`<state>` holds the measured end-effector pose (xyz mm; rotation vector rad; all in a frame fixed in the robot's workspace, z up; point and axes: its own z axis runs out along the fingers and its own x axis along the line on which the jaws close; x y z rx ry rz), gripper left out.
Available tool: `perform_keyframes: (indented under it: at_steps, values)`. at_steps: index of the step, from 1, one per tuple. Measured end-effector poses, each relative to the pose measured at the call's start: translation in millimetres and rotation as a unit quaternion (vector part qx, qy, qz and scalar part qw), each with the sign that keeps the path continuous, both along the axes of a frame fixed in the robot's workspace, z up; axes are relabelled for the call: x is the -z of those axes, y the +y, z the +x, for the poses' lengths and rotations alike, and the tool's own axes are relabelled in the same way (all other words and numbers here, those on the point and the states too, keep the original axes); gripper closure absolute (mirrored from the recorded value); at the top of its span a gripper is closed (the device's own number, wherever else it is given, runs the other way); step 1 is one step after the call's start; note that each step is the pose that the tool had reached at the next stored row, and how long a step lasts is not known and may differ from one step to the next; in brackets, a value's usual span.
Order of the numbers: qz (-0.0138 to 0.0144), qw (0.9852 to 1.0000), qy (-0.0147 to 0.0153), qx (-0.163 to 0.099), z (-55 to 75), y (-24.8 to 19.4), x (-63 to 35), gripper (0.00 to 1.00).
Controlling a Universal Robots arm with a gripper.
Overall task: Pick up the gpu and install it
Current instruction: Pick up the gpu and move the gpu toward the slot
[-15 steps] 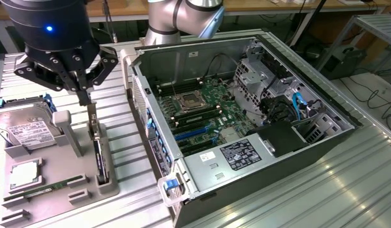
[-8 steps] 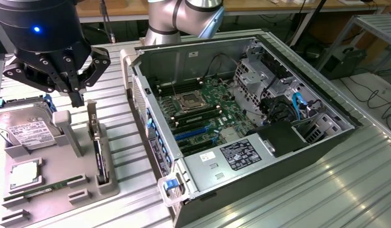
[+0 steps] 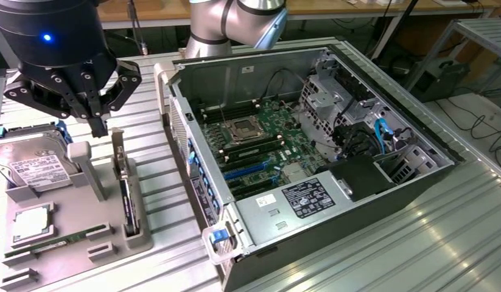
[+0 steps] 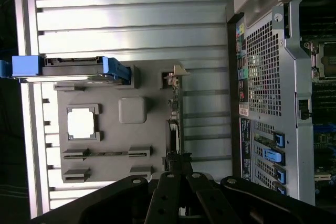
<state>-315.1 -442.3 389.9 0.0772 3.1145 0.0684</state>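
Closest to us hangs the black pincer (image 3: 98, 130), slim fingers clenched together on nothing, tips pointing down over a grey tray (image 3: 80, 207) at the exterior view's left. A blue light glows on its round matte body.

We see the tray as a moulded plastic block with shaped pockets, and we count four parts in it, one of each kind. A silver hard drive (image 3: 31, 161) with a white label sits at the far end, a square silver processor (image 3: 31, 222) sits nearer, and a narrow green memory stick (image 3: 55, 240) stands on its long edge towards the near edge. The gpu (image 3: 130, 204) stands on its long edge in a slot along the tray's right side. It is a thin flat card with a dark face and a silver bracket at its far end. In the wrist view the fingertips line up with its narrow edge.

At the exterior view's right one open case (image 3: 347, 231) of sheet metal lies on its side on the ribbed aluminium desk (image 3: 396, 255). We make out a green motherboard (image 3: 266, 140) inside, with a square socket, blue slots and black cables.
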Motion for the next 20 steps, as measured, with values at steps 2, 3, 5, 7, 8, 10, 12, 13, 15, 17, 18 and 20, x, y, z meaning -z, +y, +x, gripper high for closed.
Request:
perform_keyframes:
  at_steps: [2,3,5,7,8,10,12,13,15,17,18,20]
  values:
    - [0.0000,1.0000,0.0000,0.000,0.0,0.0,0.0,0.89]
    - [0.0000,1.0000,0.0000,0.000,0.0,0.0,0.0,0.89]
    - [0.0000,1.0000,0.0000,0.000,0.0,0.0,0.0,0.76]
    - [0.0000,1.0000,0.0000,0.000,0.0,0.0,0.0,0.71]
    - [0.0000,1.0000,0.0000,0.000,0.0,0.0,0.0,0.64]
    - [0.0000,1.0000,0.0000,0.000,0.0,0.0,0.0,0.52]
    - [0.0000,1.0000,0.0000,0.000,0.0,0.0,0.0,0.46]
    - [0.0000,1.0000,0.0000,0.000,0.0,0.0,0.0,0.40]
    - [0.0000,1.0000,0.0000,0.000,0.0,0.0,0.0,0.40]
    - [0.0000,1.0000,0.0000,-0.001,0.0,0.1,0.3,0.28]
    - [0.0001,1.0000,-0.0001,-0.002,0.0,0.2,0.6,0.28]
    - [0.0000,1.0000,0.0004,-0.005,-0.1,0.2,2.4,0.28]
